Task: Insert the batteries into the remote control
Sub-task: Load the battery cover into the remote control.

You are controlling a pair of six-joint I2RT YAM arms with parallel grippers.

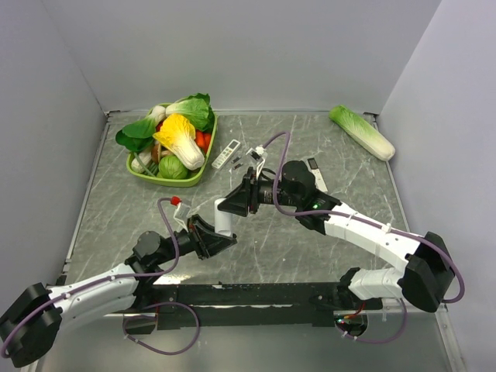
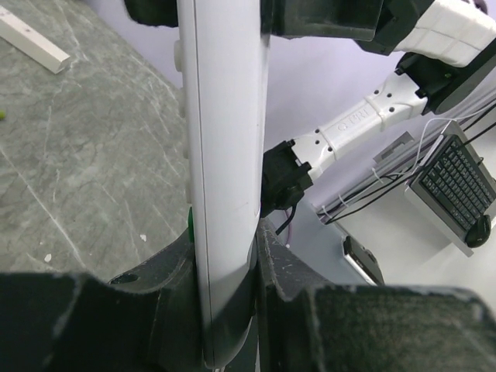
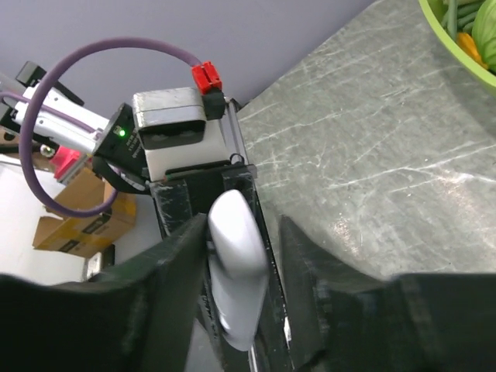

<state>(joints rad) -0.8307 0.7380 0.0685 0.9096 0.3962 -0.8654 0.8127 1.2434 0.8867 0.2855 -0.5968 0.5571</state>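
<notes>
The white remote control (image 1: 225,217) is held off the table, between both grippers. My left gripper (image 1: 211,234) is shut on its lower end; in the left wrist view the remote (image 2: 225,155) stands edge-on, clamped between the jaws of my left gripper (image 2: 225,310). My right gripper (image 1: 242,200) is open around the upper end. In the right wrist view the remote (image 3: 236,263) rests against the left finger (image 3: 167,271) of my right gripper (image 3: 244,232), with a gap to the right finger. Tiny dark pieces (image 1: 236,160), perhaps the batteries, lie on the table behind; they are too small to tell.
A green tray (image 1: 203,172) of vegetables stands at the back left. A white remote with grey buttons (image 1: 226,153) lies beside it. A slim white remote with a black end (image 1: 316,172) lies behind the right arm. A cabbage (image 1: 362,132) lies at the back right.
</notes>
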